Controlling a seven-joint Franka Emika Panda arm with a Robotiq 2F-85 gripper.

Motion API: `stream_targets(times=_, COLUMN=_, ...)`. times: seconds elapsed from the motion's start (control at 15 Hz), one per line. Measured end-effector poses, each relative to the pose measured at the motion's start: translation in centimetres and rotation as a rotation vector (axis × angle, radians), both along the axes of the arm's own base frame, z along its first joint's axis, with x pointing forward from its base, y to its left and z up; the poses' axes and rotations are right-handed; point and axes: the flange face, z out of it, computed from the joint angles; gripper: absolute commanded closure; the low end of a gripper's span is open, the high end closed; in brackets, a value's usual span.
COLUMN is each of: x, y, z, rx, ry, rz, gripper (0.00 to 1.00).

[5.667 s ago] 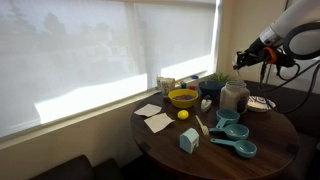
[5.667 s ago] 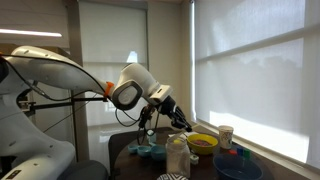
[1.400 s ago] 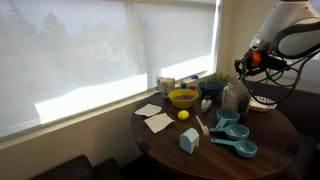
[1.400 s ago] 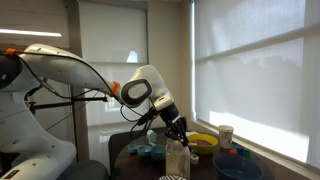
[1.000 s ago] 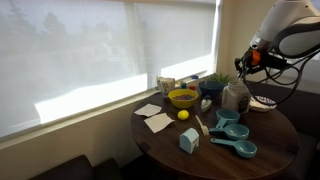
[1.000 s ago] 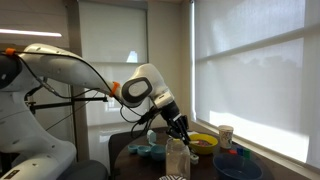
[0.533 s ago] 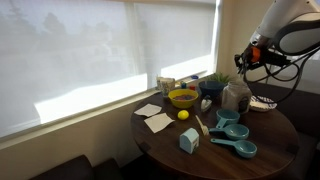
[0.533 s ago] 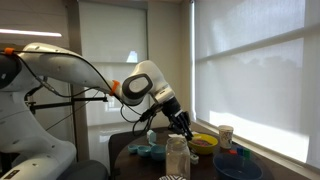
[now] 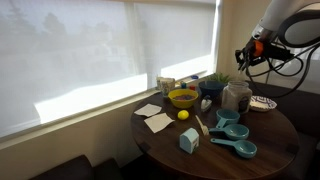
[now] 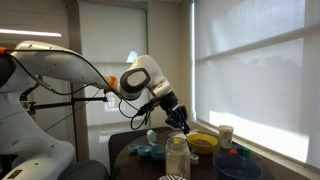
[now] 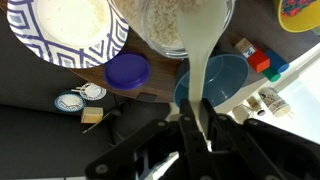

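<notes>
My gripper [image 9: 244, 57] hangs above the glass jar [image 9: 235, 97] on the round wooden table [image 9: 275, 150]; in an exterior view it is just over the jar [image 10: 177, 158]. In the wrist view the jaws [image 11: 197, 120] are shut on a pale cream, long flat utensil [image 11: 200, 60]. The utensil widens away from the jaws, and its far end overlaps the mouth of the jar [image 11: 165, 25], which holds pale grainy stuff. I cannot tell whether the utensil touches the jar.
Below the gripper lie a blue-patterned plate [image 11: 60, 35], a blue round lid [image 11: 127, 72] and a blue bowl [image 11: 225, 80]. On the table stand a yellow bowl [image 9: 183, 98], a lemon [image 9: 183, 114], teal measuring cups [image 9: 236, 135], a pale blue carton [image 9: 189, 141] and paper napkins [image 9: 155, 120].
The gripper has moved a little sideways above the jar over the last second, after coming down to it earlier. The jar has shifted a little; the other things on the table have not moved.
</notes>
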Motion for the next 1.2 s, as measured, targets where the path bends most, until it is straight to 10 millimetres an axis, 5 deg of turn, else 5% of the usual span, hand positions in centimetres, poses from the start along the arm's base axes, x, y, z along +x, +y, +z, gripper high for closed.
stream_targets(times=0.53, x=-2.0, y=6.3, z=1.6, rx=-0.010, ry=0.029, rz=0.133, gripper=0.97)
stream_targets(times=0.67, x=-2.2, y=7.8, z=1.5, rx=0.001, ry=0.030, rz=0.172, gripper=0.87)
stream_targets(times=1.2, x=-2.3, y=8.3, z=1.3, rx=0.009, ry=0.035, rz=0.191, gripper=0.87)
